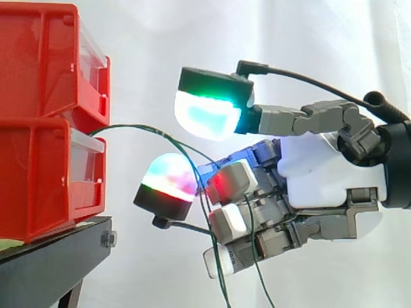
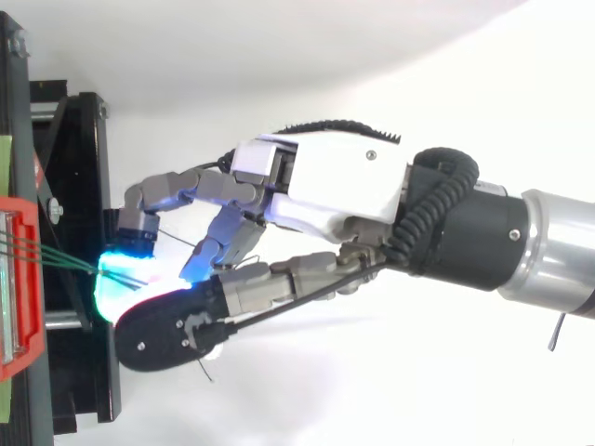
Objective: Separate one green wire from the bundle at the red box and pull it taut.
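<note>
Thin green wires (image 1: 148, 130) leave the gap between the stacked red bins (image 1: 38, 77) and arc slackly right into my hand (image 1: 321, 173). One strand drops between the thumb pad and the curled fingers (image 1: 234, 183). Another slips in among those curled fingers and comes out below, hanging past the frame's bottom. The top finger stays straight, its cyan-green pad (image 1: 205, 112) above the wires and apart from the thumb pad (image 1: 168, 181). From above, the green wires (image 2: 56, 255) fan from the red box (image 2: 23, 279) and meet at the glowing pads of my hand (image 2: 325, 186).
The bins sit on a black stand (image 1: 51, 263) at the left, its frame (image 2: 74, 186) running under the fingertips in the top view. A white curtain lies behind. The arm comes in from the right.
</note>
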You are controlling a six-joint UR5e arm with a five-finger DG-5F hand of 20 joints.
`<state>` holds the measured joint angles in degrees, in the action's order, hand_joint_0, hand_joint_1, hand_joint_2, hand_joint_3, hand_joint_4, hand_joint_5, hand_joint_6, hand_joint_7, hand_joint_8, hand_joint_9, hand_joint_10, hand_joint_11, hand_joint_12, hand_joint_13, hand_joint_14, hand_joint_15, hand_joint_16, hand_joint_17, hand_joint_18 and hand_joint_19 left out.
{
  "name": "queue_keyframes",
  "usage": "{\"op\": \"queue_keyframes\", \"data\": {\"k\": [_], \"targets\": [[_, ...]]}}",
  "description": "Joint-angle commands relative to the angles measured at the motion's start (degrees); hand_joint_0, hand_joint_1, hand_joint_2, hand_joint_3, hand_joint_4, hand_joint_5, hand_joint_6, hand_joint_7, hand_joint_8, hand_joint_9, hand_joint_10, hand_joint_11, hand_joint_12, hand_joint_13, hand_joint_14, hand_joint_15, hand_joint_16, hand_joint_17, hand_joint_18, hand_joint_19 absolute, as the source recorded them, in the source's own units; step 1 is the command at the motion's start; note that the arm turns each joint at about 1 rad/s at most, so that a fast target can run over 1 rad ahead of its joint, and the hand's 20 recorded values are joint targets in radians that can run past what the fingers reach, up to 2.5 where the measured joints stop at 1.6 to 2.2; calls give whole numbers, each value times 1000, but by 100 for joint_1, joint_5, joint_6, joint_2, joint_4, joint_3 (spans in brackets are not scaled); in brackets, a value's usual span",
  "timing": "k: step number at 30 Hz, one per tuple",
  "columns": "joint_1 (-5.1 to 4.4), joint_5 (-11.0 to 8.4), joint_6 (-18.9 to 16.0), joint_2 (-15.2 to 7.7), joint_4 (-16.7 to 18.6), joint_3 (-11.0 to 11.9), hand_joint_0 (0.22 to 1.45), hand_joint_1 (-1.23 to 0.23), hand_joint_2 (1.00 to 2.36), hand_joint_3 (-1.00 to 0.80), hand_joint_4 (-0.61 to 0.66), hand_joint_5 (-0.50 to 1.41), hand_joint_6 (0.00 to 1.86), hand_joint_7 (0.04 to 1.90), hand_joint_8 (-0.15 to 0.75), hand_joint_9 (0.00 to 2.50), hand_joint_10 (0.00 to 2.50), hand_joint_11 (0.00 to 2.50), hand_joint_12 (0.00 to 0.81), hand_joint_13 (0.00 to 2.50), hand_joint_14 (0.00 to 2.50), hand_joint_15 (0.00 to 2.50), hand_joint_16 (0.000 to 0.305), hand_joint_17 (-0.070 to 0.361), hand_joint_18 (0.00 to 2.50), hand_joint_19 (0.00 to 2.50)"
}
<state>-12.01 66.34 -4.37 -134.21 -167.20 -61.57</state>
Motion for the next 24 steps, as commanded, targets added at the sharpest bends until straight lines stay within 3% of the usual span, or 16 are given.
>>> {"op": "queue_keyframes", "data": {"k": [1,11,24], "targets": [[50,64,-46,0,-137,57,649,-607,1018,-263,232,-114,500,1330,360,1167,16,1097,412,1120,22,768,51,115,844,483],[120,90,-73,0,-155,66,594,-536,1005,-452,251,-96,500,1392,375,1177,17,1082,417,1110,22,761,51,116,837,482],[234,152,-64,0,-137,75,645,-528,1016,-298,240,-95,501,1366,380,1189,15,1050,422,1113,21,734,50,112,829,441]]}}
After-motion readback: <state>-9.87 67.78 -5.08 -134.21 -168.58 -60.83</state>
